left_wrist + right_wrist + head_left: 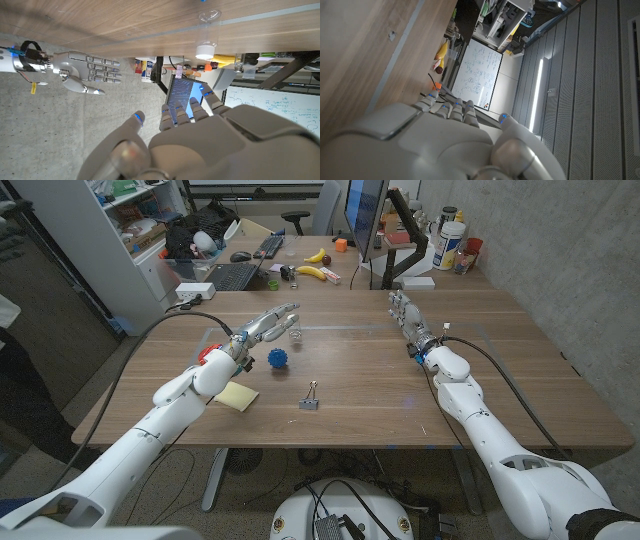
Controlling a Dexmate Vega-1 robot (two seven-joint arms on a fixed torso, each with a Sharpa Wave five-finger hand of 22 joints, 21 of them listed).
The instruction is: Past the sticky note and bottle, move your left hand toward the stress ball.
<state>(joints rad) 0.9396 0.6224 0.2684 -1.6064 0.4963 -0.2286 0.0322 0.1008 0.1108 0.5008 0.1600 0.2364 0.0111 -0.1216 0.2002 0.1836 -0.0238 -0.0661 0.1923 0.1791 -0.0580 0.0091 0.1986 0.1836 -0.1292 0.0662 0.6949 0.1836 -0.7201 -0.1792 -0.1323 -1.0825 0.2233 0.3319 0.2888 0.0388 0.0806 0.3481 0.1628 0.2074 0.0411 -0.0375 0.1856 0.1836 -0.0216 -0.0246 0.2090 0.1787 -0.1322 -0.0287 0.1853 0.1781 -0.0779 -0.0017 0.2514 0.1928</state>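
The blue spiky stress ball (277, 359) lies on the wooden table (360, 370) left of middle. My left hand (265, 327) hovers just behind and left of it, fingers apart and stretched out, holding nothing. A small clear bottle (296, 336) with a white cap stands just past the ball, close under the fingertips; in the left wrist view the bottle (206, 36) is ahead of my left hand (200, 135). The yellow sticky note (236, 395) lies under my left forearm. My right hand (405, 315) waits open at the right, and the left wrist view also catches my right hand (85, 72).
A metal binder clip (310, 399) lies in front of the ball. Behind the table stand a keyboard (232, 276), bananas (318, 271) and a monitor (365, 215). A person in dark clothes (12, 380) stands at the left edge. My right hand (445, 140) shows its palm in its wrist view.
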